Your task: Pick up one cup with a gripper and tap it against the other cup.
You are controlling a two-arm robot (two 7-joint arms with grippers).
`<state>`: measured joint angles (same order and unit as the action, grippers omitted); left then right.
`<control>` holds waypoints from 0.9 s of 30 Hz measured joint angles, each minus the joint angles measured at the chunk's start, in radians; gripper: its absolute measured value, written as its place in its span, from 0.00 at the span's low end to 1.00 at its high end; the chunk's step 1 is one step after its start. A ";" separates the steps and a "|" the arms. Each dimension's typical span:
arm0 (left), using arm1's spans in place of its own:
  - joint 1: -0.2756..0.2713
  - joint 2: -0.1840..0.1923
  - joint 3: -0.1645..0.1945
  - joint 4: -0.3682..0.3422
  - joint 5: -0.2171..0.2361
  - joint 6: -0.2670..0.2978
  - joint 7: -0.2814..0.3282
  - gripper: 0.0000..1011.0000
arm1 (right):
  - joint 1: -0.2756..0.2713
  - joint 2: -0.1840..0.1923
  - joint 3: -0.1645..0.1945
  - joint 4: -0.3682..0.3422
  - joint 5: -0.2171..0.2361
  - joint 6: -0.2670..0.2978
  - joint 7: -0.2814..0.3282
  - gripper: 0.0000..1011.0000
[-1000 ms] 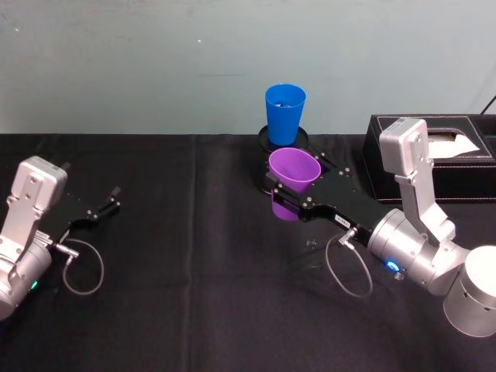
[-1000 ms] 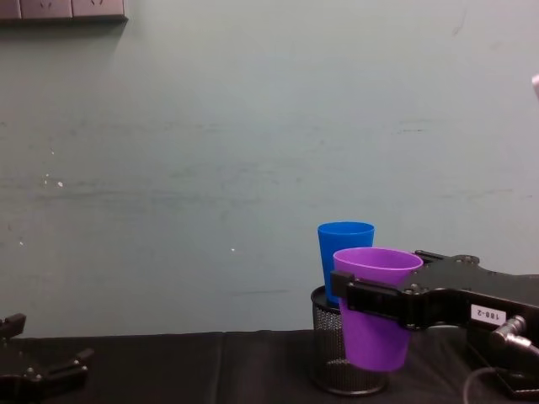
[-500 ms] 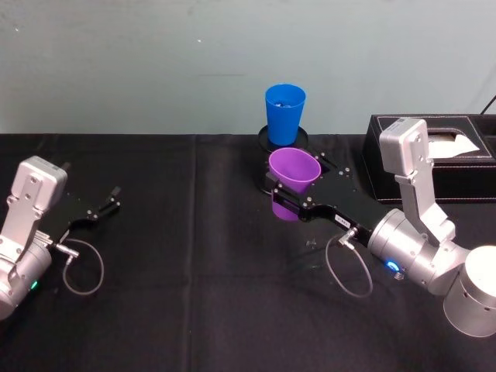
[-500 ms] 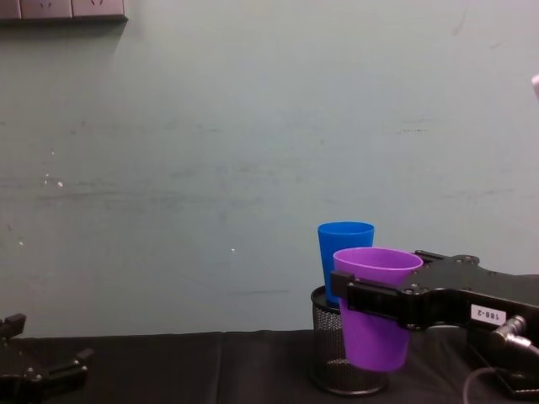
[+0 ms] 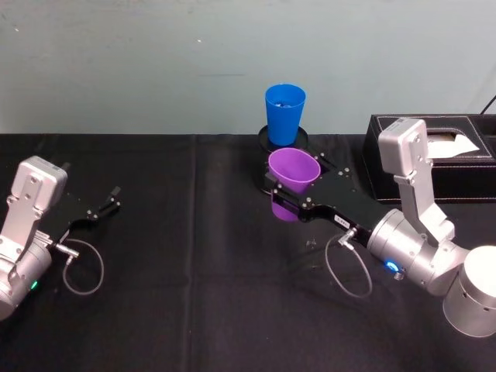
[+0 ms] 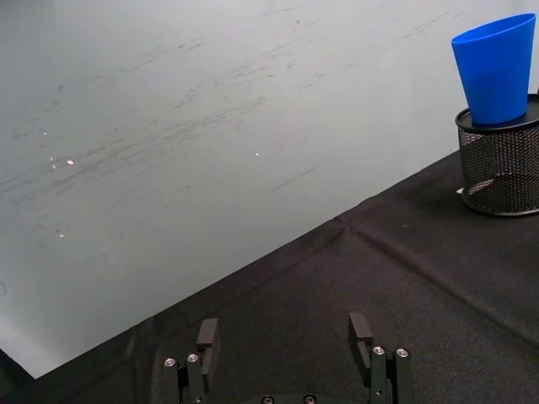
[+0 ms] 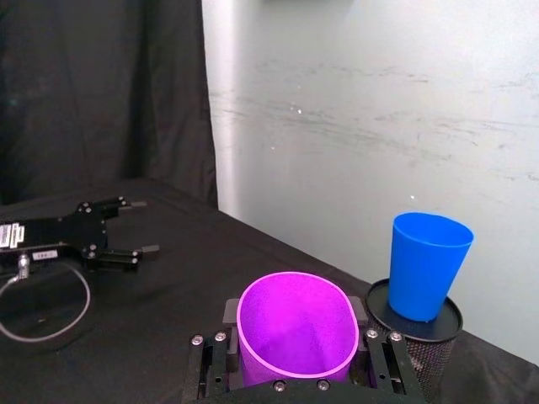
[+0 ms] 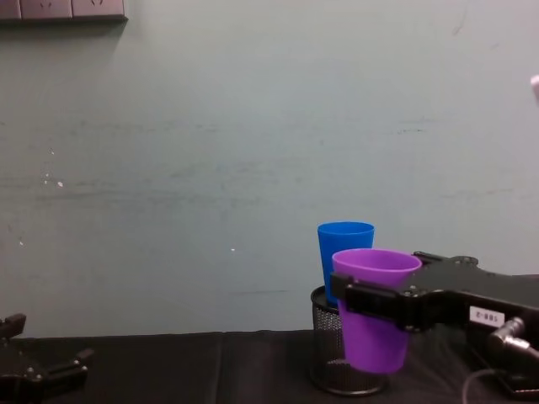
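Observation:
My right gripper (image 5: 284, 197) is shut on the purple cup (image 5: 293, 172), holding it upright above the black cloth. In the right wrist view the jaws clamp the purple cup (image 7: 295, 324) on both sides. The blue cup (image 5: 284, 114) stands just behind it on top of a black mesh pen holder (image 5: 265, 142). In the chest view the purple cup (image 8: 375, 337) overlaps the blue cup (image 8: 341, 244), with a small gap between them in the head view. My left gripper (image 5: 105, 208) rests open at the far left of the table, with nothing between its fingers (image 6: 360, 332).
A black tissue box (image 5: 457, 159) stands at the back right, close behind the right arm. The wall runs right behind the mesh pen holder (image 8: 328, 353). Black cloth covers the table between the two arms.
The right gripper with the purple cup has sunk very slightly. The left arm has not moved.

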<state>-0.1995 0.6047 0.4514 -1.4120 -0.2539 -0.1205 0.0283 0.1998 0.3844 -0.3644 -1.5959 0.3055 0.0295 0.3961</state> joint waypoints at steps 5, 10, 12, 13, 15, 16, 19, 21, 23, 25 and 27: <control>0.000 0.000 0.000 0.000 0.000 0.000 0.000 0.99 | 0.017 -0.011 -0.005 0.033 -0.005 0.010 -0.003 0.73; 0.000 0.000 0.000 0.000 0.000 0.000 0.000 0.99 | 0.065 -0.038 -0.011 0.109 -0.005 0.020 -0.008 0.73; 0.000 0.000 0.000 0.000 0.000 0.000 0.000 0.99 | 0.083 -0.046 -0.013 0.136 -0.006 0.017 -0.007 0.73; 0.000 0.000 0.000 0.000 0.000 0.000 0.000 0.99 | 0.100 -0.055 -0.016 0.163 -0.007 0.009 -0.004 0.73; 0.000 0.000 0.000 0.000 0.000 0.000 0.000 0.99 | 0.119 -0.063 -0.018 0.189 -0.009 -0.001 -0.001 0.73; 0.000 0.000 0.000 0.000 0.000 0.000 0.000 0.99 | 0.137 -0.071 -0.019 0.214 -0.011 -0.012 0.000 0.73; 0.000 0.000 0.000 0.000 0.000 0.000 0.000 0.99 | 0.161 -0.083 -0.020 0.249 -0.016 -0.026 0.004 0.73; 0.000 0.000 0.000 0.000 0.000 0.000 0.000 0.99 | 0.181 -0.092 -0.020 0.277 -0.017 -0.035 0.006 0.73; 0.000 0.000 0.000 0.000 0.000 0.000 0.000 0.99 | 0.203 -0.102 -0.019 0.310 -0.018 -0.044 0.010 0.73; 0.000 0.000 0.000 0.000 0.000 0.000 0.000 0.99 | 0.215 -0.107 -0.019 0.326 -0.019 -0.048 0.013 0.73; 0.000 0.000 0.000 0.000 0.000 0.000 0.000 0.99 | 0.231 -0.115 -0.019 0.350 -0.020 -0.052 0.015 0.73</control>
<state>-0.1995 0.6047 0.4514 -1.4120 -0.2539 -0.1205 0.0283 0.4310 0.2696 -0.3838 -1.2462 0.2859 -0.0221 0.4116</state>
